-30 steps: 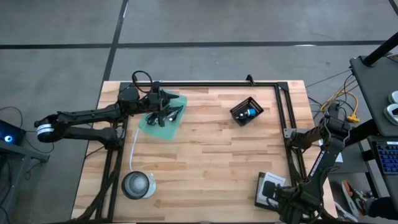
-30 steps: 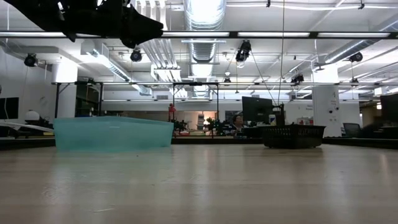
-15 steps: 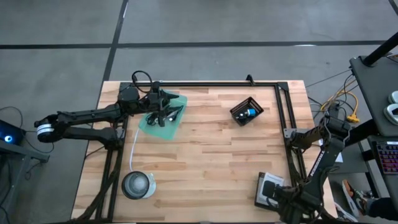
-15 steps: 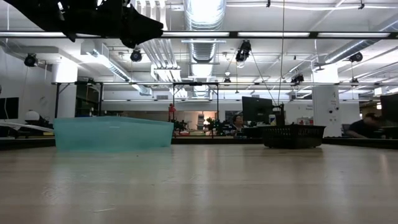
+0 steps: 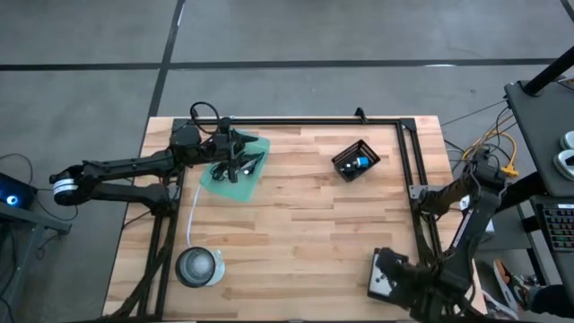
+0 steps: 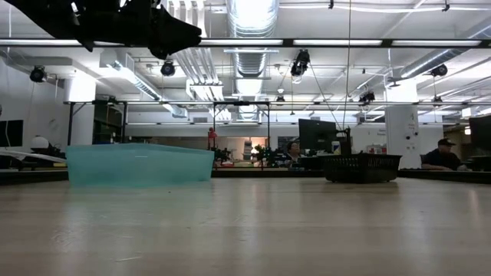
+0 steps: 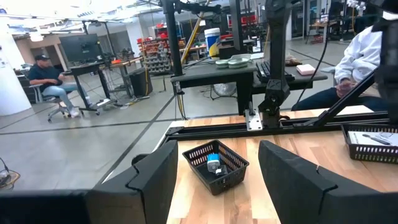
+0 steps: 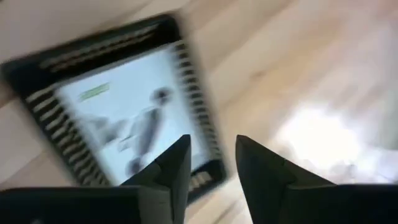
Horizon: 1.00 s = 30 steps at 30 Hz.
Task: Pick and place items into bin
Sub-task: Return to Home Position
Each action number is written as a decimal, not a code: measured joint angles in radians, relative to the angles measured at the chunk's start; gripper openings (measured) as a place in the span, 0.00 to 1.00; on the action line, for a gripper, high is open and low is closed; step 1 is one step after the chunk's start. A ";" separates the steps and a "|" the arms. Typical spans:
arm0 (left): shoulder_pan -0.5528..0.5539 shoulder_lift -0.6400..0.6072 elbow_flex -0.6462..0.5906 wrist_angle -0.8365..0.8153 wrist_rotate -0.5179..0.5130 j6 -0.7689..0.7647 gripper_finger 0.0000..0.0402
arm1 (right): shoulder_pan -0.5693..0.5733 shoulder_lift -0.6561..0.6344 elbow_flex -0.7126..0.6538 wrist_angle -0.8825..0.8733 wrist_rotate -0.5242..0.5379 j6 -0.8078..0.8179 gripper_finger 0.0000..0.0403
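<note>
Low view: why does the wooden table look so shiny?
Low view: the pale wooden tabletop mirrors the bright ceiling lights at that flat angle. Right wrist view: a white glare patch on the wood beside the black slatted bin. High view: no shine.

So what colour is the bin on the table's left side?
Pale teal bin, slightly see-through; clearest in the low view.

The left arm is dark, slim and jointed, with a pale ring at its end outside the wooden table. The right arm is equally dark. The left arm's fingers and the right arm's fingers are matte black, angular blocks.
</note>
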<state>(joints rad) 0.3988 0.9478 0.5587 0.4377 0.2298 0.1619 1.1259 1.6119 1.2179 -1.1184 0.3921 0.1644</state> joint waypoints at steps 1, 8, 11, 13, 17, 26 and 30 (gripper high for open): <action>0.000 0.000 0.000 0.000 0.000 0.000 0.52 | 0.000 -0.024 -0.004 0.009 0.038 0.013 0.27; 0.000 0.000 0.000 0.000 0.000 0.001 0.52 | -0.020 -0.294 -0.181 0.410 0.130 -0.083 0.11; 0.000 0.000 0.000 0.000 0.000 0.001 0.52 | -0.053 -0.435 -0.320 0.623 0.131 -0.166 0.04; 0.000 0.000 0.000 0.000 0.000 0.001 0.52 | -0.086 -0.526 -0.412 0.745 0.131 -0.208 0.03; 0.000 0.000 0.000 0.000 0.000 0.001 0.52 | -0.180 -0.680 -0.590 0.960 0.128 -0.301 0.02; 0.000 0.000 0.000 0.000 0.000 0.001 0.52 | -0.620 -0.858 -0.832 1.313 -0.134 -0.453 0.02; 0.000 0.000 0.000 -0.001 0.000 0.001 0.52 | -0.833 -0.885 -0.849 1.375 -0.195 -0.462 0.02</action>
<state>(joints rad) 0.3988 0.9474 0.5587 0.4368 0.2298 0.1629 0.2933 0.7271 0.3691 0.2564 0.1970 -0.2977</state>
